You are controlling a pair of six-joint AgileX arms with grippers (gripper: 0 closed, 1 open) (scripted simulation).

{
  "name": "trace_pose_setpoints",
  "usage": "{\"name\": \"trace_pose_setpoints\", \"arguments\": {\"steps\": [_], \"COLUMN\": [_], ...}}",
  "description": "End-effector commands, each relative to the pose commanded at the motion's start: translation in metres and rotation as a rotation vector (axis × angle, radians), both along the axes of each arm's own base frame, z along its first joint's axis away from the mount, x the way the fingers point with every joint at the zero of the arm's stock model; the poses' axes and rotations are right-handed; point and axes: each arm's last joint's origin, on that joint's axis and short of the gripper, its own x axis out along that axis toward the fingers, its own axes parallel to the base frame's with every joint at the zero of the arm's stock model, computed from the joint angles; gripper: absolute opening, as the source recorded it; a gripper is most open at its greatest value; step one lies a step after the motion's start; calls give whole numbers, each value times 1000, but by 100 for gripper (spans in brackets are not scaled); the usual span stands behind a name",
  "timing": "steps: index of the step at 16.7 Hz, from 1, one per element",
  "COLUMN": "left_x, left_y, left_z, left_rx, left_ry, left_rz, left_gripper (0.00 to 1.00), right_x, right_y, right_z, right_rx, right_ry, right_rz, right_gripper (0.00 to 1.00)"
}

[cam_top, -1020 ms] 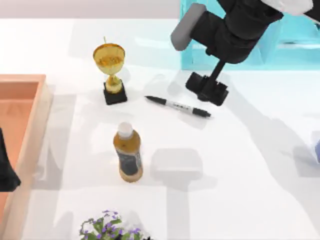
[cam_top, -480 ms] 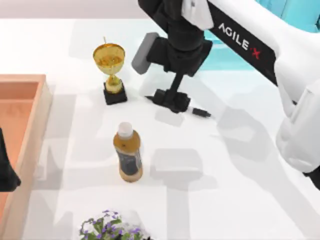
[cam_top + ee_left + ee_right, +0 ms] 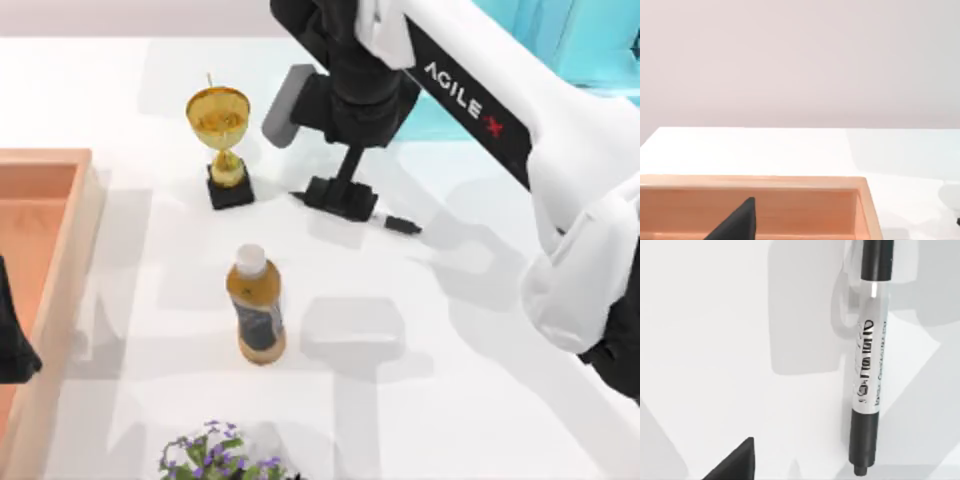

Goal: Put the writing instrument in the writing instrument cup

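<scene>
I've set my right claw (image 3: 341,197) directly over the marker pen (image 3: 401,224), lying flat on the desk (image 3: 480,400) upper-centre, ready to pinch, though I cannot tell its opening.

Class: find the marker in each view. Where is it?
Top view: marker right of the trophy, mid-barrel under the right hand.
Right wrist view: lying on the table, close below the camera.
Left wrist view: faces the tray instead.
Shared landmark: the white table.
</scene>
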Motion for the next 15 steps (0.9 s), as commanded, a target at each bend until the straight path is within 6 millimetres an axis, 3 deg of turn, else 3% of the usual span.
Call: {"name": "trace_pose_setpoints", "arguments": {"steps": [7,15], "left_x": [0,0], "left_y": [0,0], "left_z": [0,0], "left_rx": [0,0], "left_ry": [0,0], "left_rz": [0,0], "left_gripper": [100,100], "right_x": [4,16], "right_y": [0,-4], "right_z": [-7,-86], "right_rx": [3,-3], "right_ry": [-3,4], "right_rz": [-1,0], "right_gripper": [100,100]}}
